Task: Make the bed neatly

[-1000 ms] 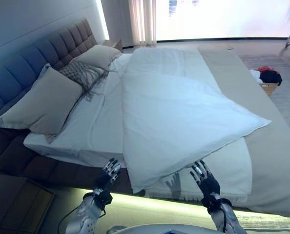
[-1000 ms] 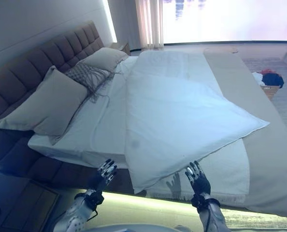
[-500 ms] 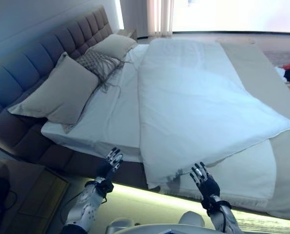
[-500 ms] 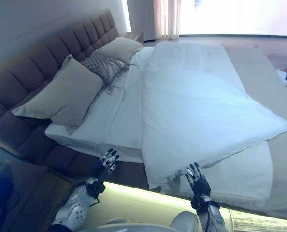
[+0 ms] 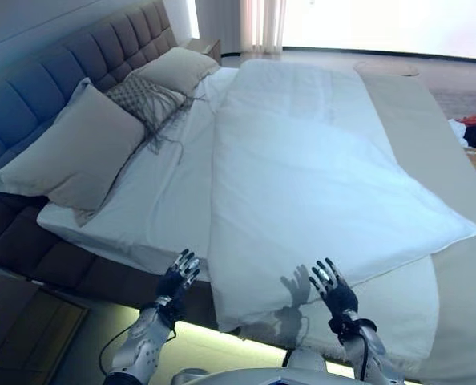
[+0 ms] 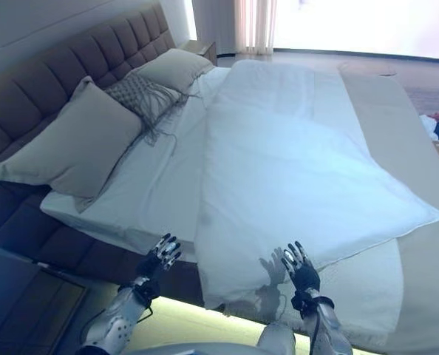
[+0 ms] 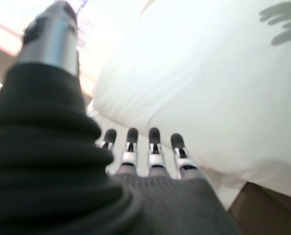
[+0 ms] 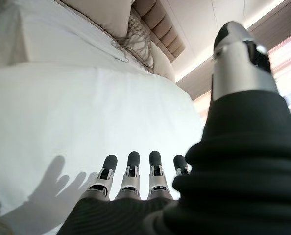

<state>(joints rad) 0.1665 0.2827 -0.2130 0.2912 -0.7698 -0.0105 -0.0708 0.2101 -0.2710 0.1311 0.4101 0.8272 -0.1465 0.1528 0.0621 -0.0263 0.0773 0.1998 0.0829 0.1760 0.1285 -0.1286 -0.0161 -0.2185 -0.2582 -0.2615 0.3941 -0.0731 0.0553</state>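
White duvet lies skewed on the bed, its near corner hanging over the edge between our 2 hands. Left hand just left of that corner, right hand just right; both have fingers spread, holding nothing. We should pinch the hem at both sides and pull evenly toward the pillows to square it.

duvet: smooth matt white cloth | headboard: tufted padded fabric | small cushion: knitted, fringed | pillow: plain matt cloth

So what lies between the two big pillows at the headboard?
In the left eye view, a smaller patterned cushion with loose fringe lies between the near pillow and the far pillow.
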